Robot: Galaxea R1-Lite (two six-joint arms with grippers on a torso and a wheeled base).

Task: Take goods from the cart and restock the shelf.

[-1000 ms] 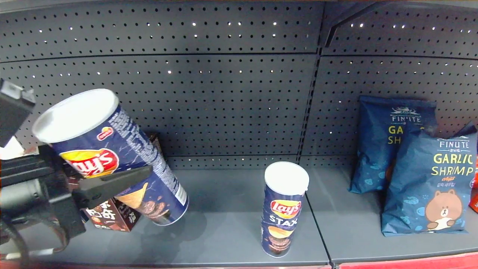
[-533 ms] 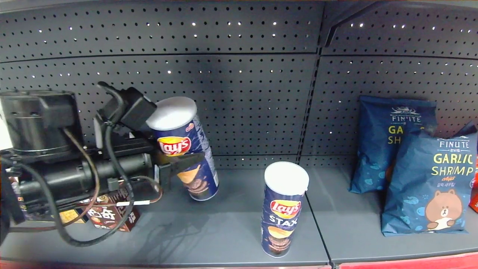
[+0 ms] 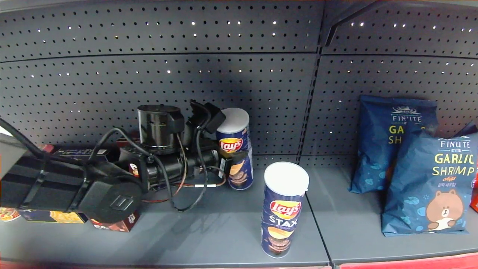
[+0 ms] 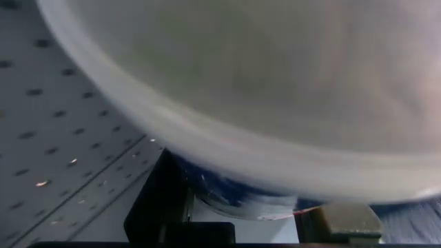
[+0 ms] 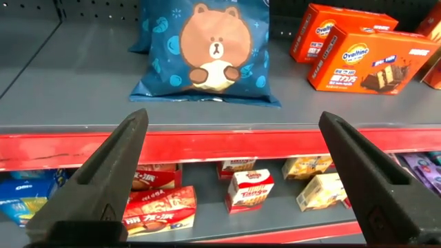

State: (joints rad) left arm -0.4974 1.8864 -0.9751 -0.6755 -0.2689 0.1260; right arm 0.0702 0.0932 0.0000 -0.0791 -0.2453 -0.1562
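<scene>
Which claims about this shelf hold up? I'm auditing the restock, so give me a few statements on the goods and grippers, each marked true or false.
1. The left gripper grips a chip can near the back of the shelf. True.
2. The other can, farther forward, lies on its side. False: it stands upright.
3. The right gripper is clamped on a bag. False: it is open and holds nothing.
4. A blue bag with a bear stands to the right of both cans. True.
5. The two cans touch. False: a gap separates them.
</scene>
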